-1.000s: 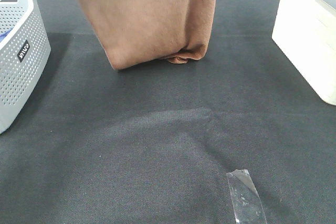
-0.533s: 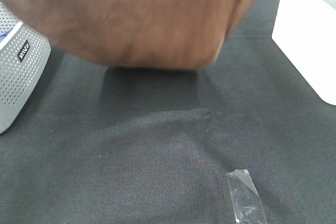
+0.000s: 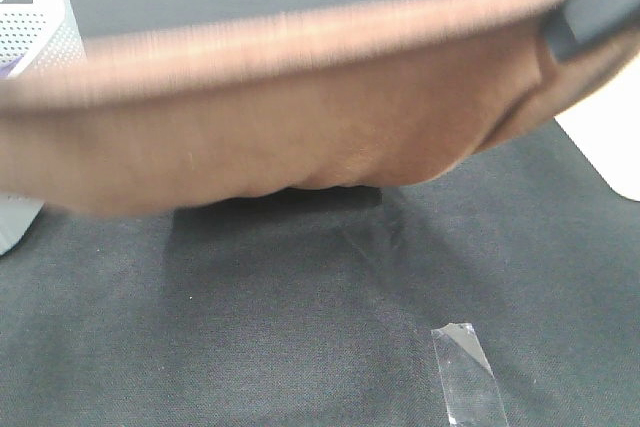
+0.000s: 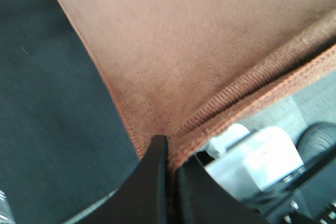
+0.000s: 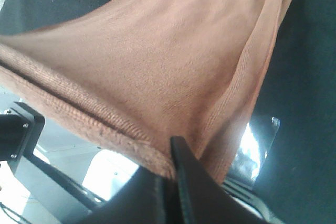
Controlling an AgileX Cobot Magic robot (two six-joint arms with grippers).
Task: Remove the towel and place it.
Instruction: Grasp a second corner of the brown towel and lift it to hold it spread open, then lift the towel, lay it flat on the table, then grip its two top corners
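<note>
Above the black mat (image 3: 250, 347) the towel (image 3: 300, 137) hangs stretched in the air; the left gripper (image 4: 169, 153) pinches one corner tight, the right gripper (image 5: 168, 161) pinches another, and a hard tug could slip a corner free.

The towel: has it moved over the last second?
Yes. The towel has spread out sideways, now overlapping the white basket it earlier hung clear of.
</note>
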